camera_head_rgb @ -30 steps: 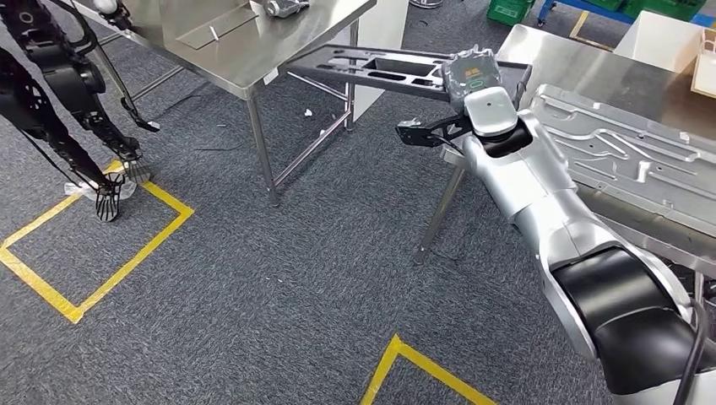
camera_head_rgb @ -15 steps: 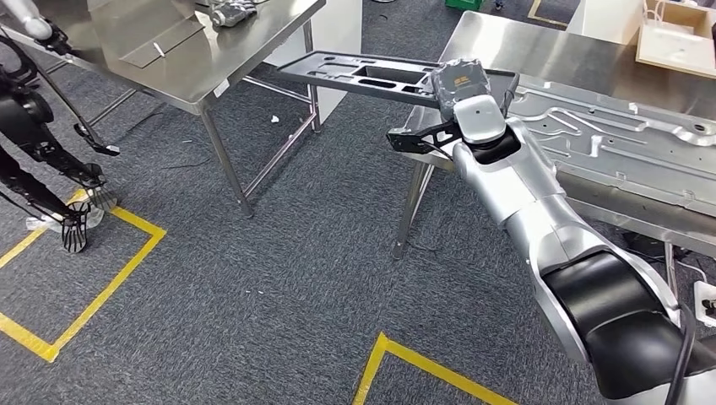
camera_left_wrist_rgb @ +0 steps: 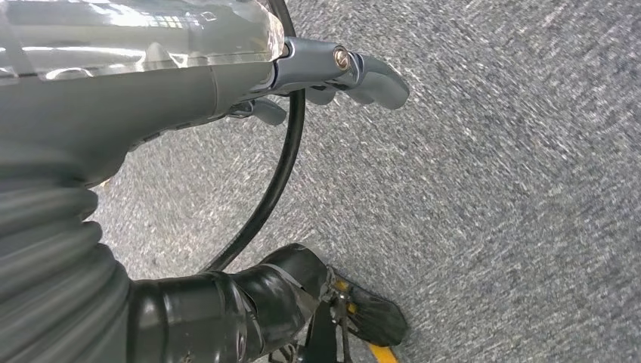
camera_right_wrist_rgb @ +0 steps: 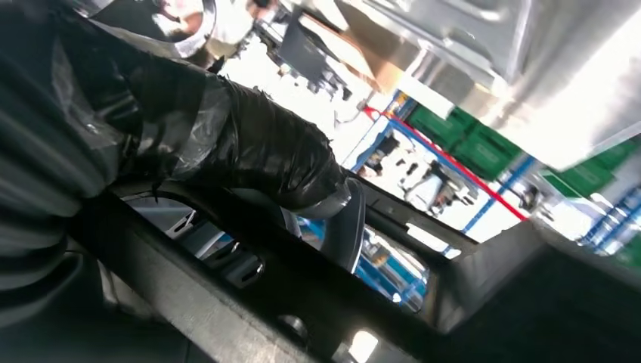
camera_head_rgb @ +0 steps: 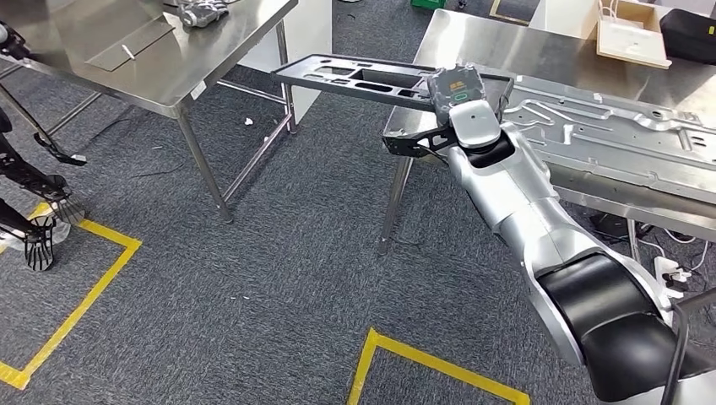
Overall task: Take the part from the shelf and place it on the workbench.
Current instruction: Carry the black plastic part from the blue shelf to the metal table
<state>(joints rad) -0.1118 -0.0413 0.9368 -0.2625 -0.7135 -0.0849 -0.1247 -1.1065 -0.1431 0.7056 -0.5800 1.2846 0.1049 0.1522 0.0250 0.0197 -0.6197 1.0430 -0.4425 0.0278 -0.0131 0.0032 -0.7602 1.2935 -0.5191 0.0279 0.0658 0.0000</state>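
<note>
Workshop, steel workbenches, yellow floor tape

The part is black. The bench is bare silver steel. The carpet is speckled dark grey, crossed by yellow tape. The arm is silver and black.

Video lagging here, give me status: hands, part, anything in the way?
Right hand gripping black part, held over the workbench corner. Left hand hanging empty over carpet. Metal panel lies on the bench beside the part.
</note>
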